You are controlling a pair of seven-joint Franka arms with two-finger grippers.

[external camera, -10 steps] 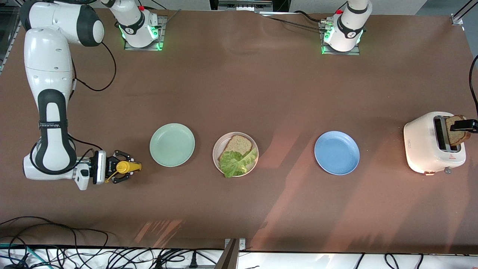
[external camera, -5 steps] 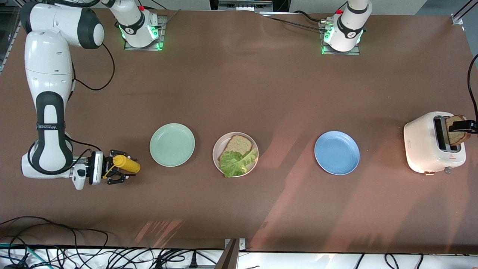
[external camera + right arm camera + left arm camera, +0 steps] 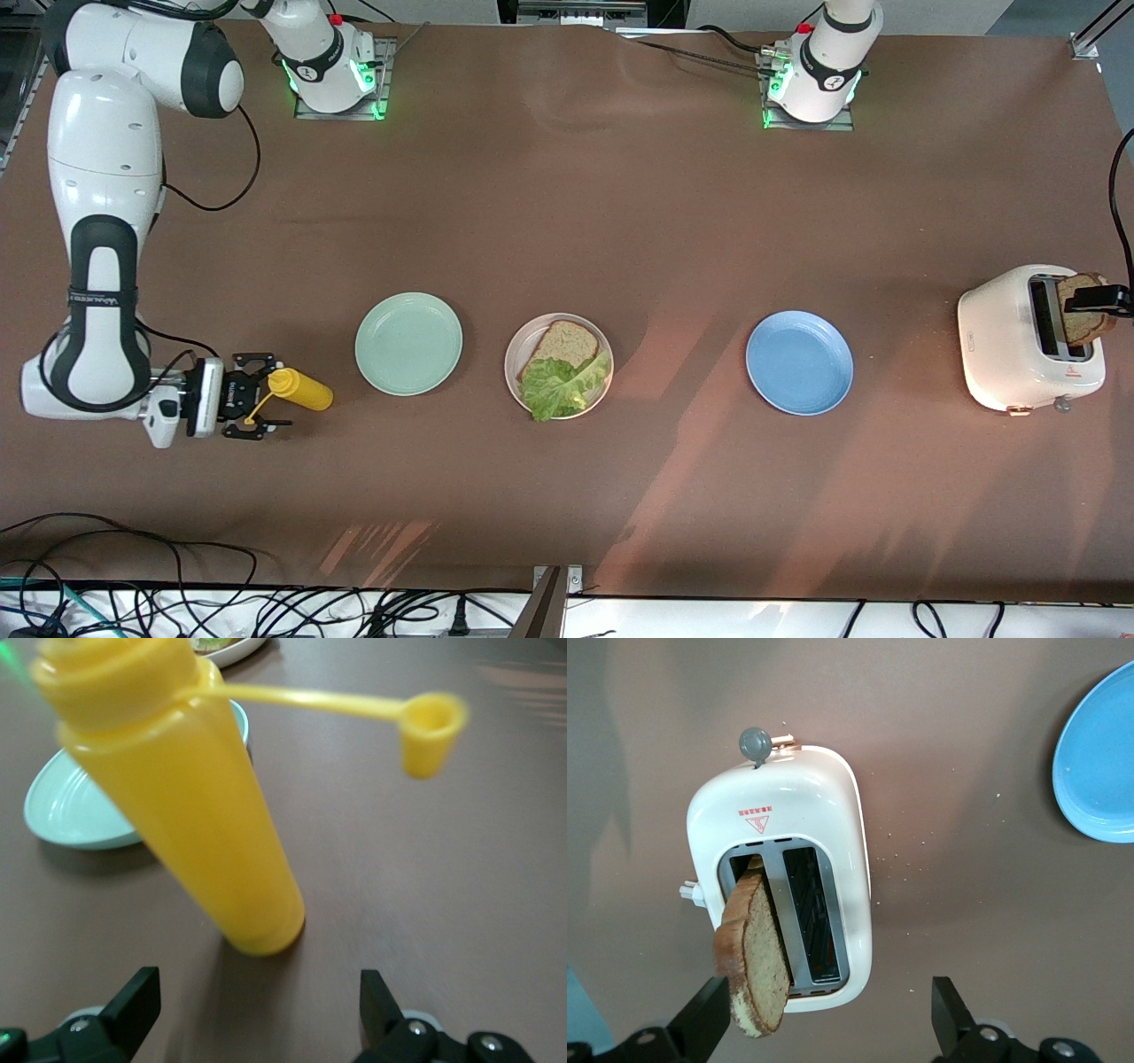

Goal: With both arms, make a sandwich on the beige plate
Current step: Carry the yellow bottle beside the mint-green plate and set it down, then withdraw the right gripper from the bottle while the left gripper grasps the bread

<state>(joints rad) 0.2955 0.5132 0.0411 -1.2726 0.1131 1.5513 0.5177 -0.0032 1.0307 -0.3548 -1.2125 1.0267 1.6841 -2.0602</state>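
Note:
The beige plate point(image 3: 595, 335) sits mid-table with one brown bread slice point(image 3: 560, 344) and a green lettuce leaf point(image 3: 560, 385) on it. A second slice point(image 3: 1083, 310) sticks up tilted out of the white toaster point(image 3: 1010, 341) at the left arm's end. My left gripper point(image 3: 828, 1005) hangs over the toaster, open wide. One finger point(image 3: 709, 1014) is right beside that slice point(image 3: 755, 961), without gripping it. My right gripper point(image 3: 266, 395) is low at the right arm's end, open. The yellow squeeze bottle point(image 3: 195, 806) stands free just ahead of its fingertips, with its cap point(image 3: 431, 726) flipped open.
A mint-green plate point(image 3: 408, 343) lies between the yellow bottle point(image 3: 301, 390) and the beige plate. A blue plate point(image 3: 799, 361) lies between the beige plate and the toaster. Cables run along the table edge nearest the camera point(image 3: 177, 602).
My right gripper has opened, let go of the yellow bottle and drawn back toward the right arm's end of the table. The left gripper has stayed at the toaster.

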